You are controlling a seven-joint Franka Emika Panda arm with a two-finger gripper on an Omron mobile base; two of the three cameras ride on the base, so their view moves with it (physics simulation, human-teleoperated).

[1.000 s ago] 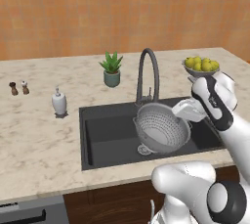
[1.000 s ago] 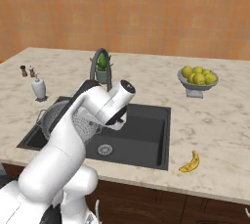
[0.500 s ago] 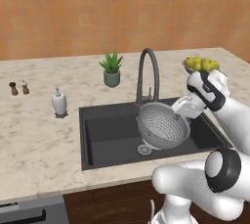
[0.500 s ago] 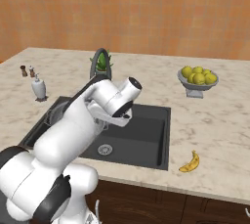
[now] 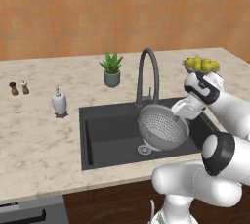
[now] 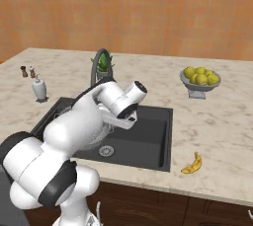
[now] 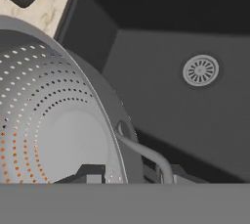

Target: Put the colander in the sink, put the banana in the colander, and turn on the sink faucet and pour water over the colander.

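Jaws: clamped on the rim of the colander (image 5: 162,127), one finger inside the bowl and one outside, beside a side handle, as the hand view shows.
Gripper (image 5: 181,112): holds at the colander's right edge, so the bowl hangs tilted with its opening turned partly sideways.
Colander: suspended above the sink (image 5: 105,132), over the drain (image 7: 200,70); it appears clear of the basin floor. Judged: carried by the rim to be lowered flat, placement not yet finished.
Sink faucet (image 5: 147,73): arched just behind the colander, spout above its far rim; no water visible.
Banana (image 6: 192,164): on the counter (image 6: 217,136) at the front, right of the sink, well apart from the colander, awaiting transfer.
Fruit bowl (image 6: 200,79): further back on the same counter, not involved.
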